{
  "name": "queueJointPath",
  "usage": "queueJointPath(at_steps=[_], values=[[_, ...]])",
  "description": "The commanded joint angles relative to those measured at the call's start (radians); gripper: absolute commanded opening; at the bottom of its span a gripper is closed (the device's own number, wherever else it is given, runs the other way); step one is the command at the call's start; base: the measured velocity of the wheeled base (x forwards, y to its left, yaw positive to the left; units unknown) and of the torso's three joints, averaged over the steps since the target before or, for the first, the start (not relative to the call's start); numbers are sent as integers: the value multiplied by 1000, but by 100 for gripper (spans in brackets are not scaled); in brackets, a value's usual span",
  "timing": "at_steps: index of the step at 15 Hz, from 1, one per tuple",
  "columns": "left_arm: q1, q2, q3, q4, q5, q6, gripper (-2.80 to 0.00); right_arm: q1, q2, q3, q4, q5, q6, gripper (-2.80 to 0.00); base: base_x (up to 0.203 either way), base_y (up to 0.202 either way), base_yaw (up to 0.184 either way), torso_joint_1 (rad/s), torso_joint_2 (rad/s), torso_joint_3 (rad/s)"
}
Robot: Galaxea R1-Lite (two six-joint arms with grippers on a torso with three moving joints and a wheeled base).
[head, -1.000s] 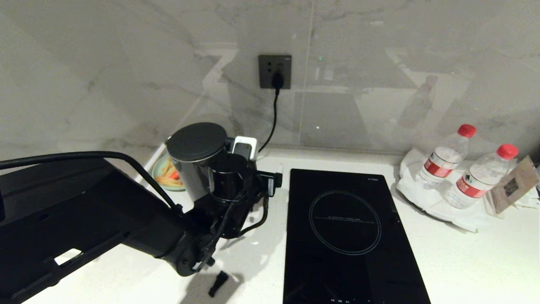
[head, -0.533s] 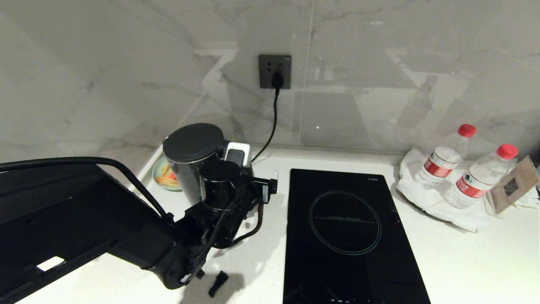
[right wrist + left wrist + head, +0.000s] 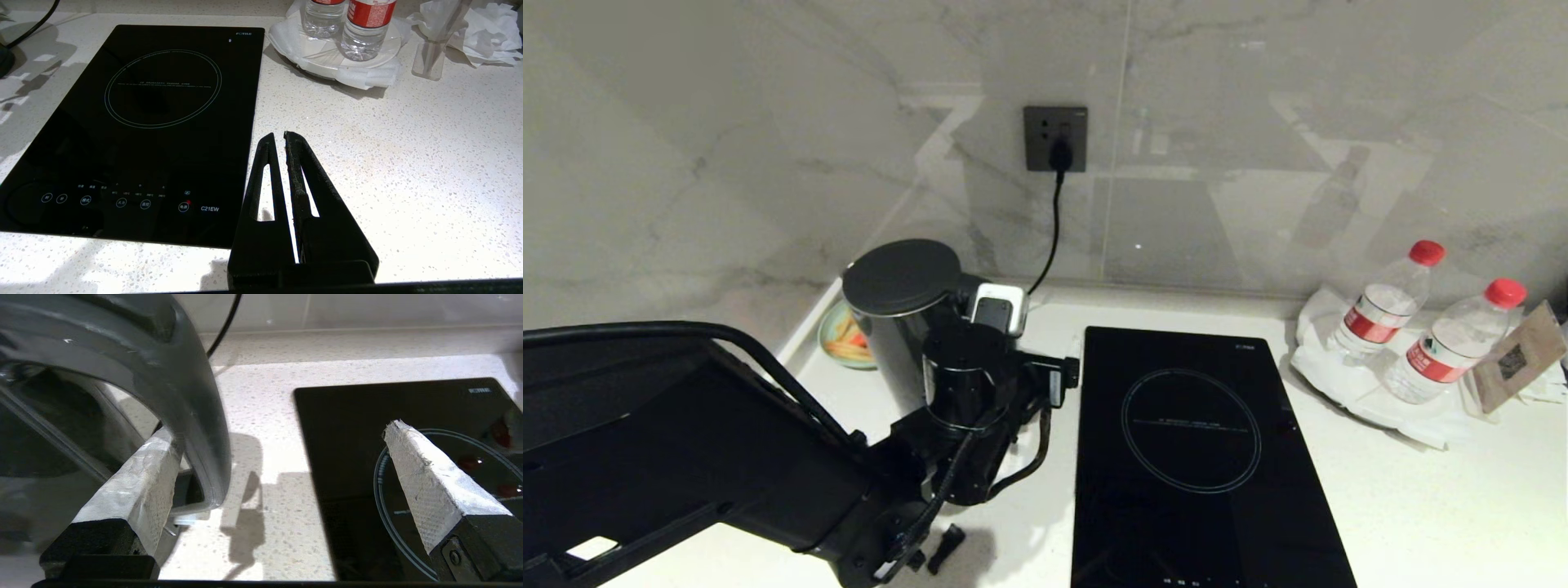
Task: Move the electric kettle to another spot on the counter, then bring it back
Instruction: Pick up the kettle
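Note:
The electric kettle (image 3: 894, 327), dark grey with a flat round lid, stands at the back left of the white speckled counter (image 3: 1421, 506). My left arm (image 3: 768, 482) reaches in from the lower left, and its wrist covers the kettle's handle side. My left gripper (image 3: 278, 433) is open. One padded finger (image 3: 135, 486) sits inside the loop of the kettle's handle (image 3: 196, 396), and the other finger (image 3: 429, 490) hangs over the hob. The handle lies between them, close to the inner finger. My right gripper (image 3: 278, 134) is shut and empty above the counter (image 3: 408, 163), beside the hob.
A black glass induction hob (image 3: 1192, 457) lies right of the kettle. Two water bottles (image 3: 1388, 302) stand on a white plate (image 3: 1347, 392) at the back right, beside a brown card (image 3: 1515, 359). A cord (image 3: 1054, 220) hangs from the wall socket. A small dish (image 3: 837, 335) sits behind the kettle.
My left wrist has swayed left, then come back right and a little nearer the front beside the kettle's handle. Its fingers have stayed open. The kettle stands at about the same spot.

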Motion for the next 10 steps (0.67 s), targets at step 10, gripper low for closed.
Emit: queueJointPath(at_steps=[10], values=[[-20,26,-83,40,1,4,0,0,0,0,0,1,0,-280,0,0,0,0,0,0]])
